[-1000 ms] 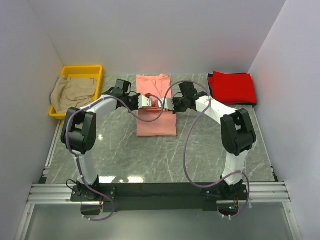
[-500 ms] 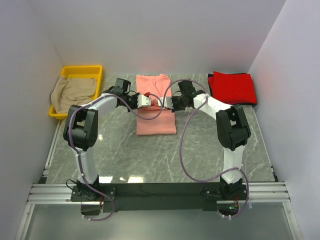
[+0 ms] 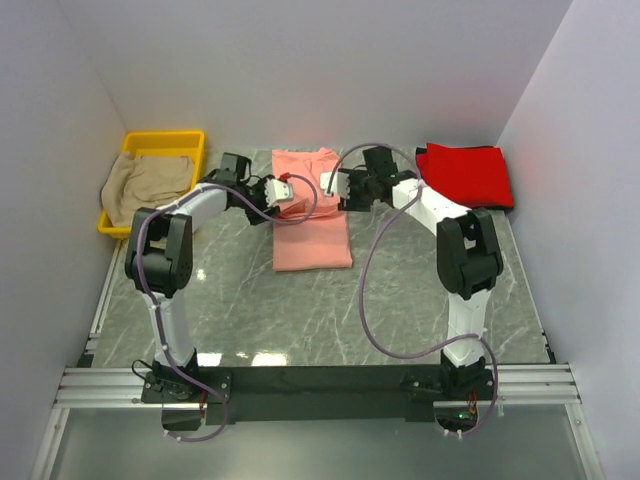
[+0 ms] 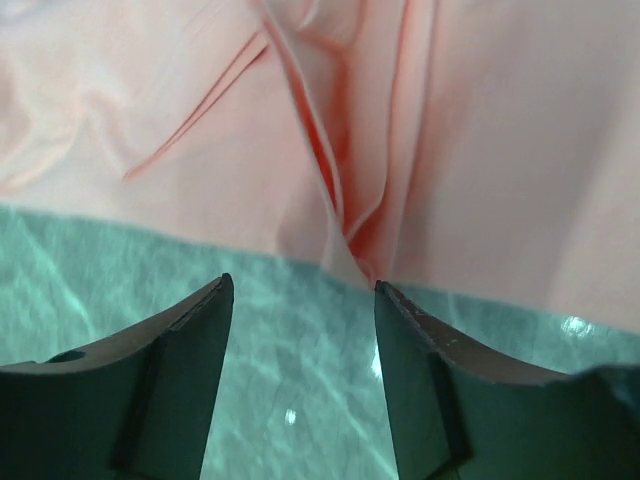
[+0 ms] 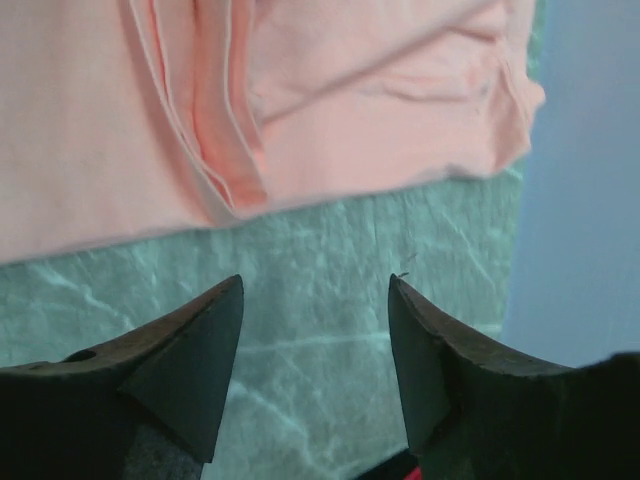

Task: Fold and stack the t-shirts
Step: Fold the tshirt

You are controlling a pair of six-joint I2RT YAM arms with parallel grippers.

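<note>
Our left gripper (image 3: 283, 195) and right gripper (image 3: 332, 188) gape empty beside the part-folded salmon-pink shirt (image 3: 312, 225), mid-frame. The red shirt (image 3: 466, 175) lies folded upper right. The beige shirt (image 3: 145, 185) sits crumpled in the yellow bin (image 3: 165, 137) upper left.

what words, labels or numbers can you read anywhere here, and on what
None can be read.
No print or tag shows on the pink shirt, the red shirt or the tan shirt.
The bin bears no marking that can be made out.
</note>
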